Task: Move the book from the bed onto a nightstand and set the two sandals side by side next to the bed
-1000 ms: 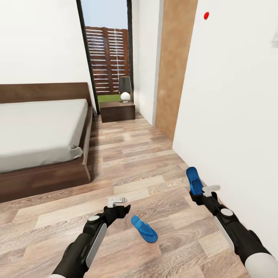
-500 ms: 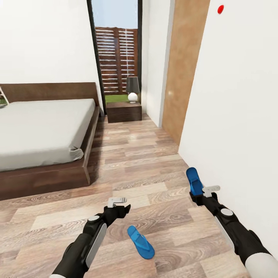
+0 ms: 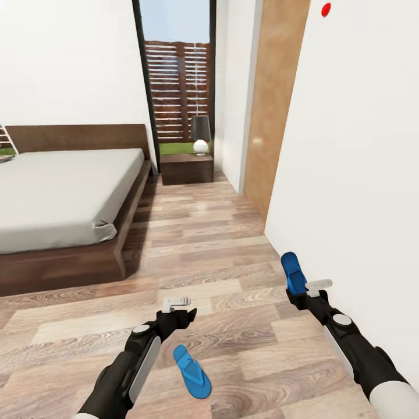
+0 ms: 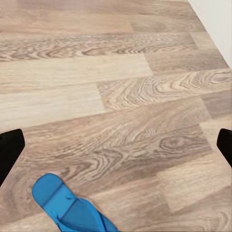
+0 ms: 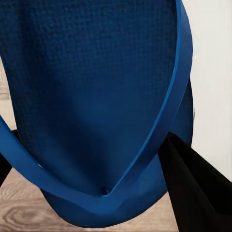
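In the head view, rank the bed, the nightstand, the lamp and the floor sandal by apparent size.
1. bed
2. nightstand
3. floor sandal, inflated by nearness to the camera
4. lamp, similar in apparent size, so that order is unsure

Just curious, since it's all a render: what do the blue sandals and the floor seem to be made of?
The held sandal looks like matte foam or rubber: a fine pebbled sole with a smooth thin strap. The sandal on the floor looks the same. The floor looks like wood planks or laminate, with swirling grain, board seams and a satin finish.

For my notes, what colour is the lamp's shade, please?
The lamp has a dark grey shade, clearest in the head view.
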Robot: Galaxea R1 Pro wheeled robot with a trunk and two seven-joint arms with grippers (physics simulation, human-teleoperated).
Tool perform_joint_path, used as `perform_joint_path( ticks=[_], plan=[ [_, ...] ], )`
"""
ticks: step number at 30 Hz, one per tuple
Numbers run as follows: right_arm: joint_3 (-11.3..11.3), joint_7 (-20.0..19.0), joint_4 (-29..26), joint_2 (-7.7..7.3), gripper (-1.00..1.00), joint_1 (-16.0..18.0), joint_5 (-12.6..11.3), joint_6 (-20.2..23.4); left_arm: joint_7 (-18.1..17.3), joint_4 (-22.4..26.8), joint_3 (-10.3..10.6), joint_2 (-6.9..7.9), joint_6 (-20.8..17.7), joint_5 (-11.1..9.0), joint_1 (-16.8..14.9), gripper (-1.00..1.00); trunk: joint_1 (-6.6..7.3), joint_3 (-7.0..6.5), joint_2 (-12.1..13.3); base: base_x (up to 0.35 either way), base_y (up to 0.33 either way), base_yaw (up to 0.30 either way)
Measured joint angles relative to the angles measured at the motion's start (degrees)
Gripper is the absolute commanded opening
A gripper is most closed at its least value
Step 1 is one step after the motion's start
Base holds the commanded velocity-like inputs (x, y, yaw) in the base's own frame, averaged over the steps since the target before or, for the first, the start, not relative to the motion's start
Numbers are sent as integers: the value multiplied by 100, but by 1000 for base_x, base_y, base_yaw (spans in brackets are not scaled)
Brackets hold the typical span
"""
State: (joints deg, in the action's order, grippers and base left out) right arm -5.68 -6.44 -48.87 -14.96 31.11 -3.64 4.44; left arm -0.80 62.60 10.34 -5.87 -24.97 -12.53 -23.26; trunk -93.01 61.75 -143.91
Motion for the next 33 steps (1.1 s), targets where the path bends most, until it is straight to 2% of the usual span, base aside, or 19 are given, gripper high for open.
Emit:
perform_joint_path(
  ticks=[5, 14, 25, 33],
  plan=[
    [0, 0, -6, 0, -100, 0, 0, 0, -33, 1, -1, 9, 9, -5, 0, 100, 0, 0, 0, 235, -229, 279],
    [-9, 1, 12, 0, -100, 0, 0, -3, -52, 2, -11, 18, 30, -8, 0, 100, -2, 0, 0, 25, -23, 278],
    [1, 0, 0, -1, -100, -1, -1, 34, -45, -41, -9, 34, 35, -8, -1, 100, -2, 0, 0, 0, -28, 32],
    [-6, 0, 3, 1, -100, 0, 0, 33, -40, -92, -9, 18, 44, -6, 0, 100, -2, 0, 0, 0, -183, 241]
  ],
)
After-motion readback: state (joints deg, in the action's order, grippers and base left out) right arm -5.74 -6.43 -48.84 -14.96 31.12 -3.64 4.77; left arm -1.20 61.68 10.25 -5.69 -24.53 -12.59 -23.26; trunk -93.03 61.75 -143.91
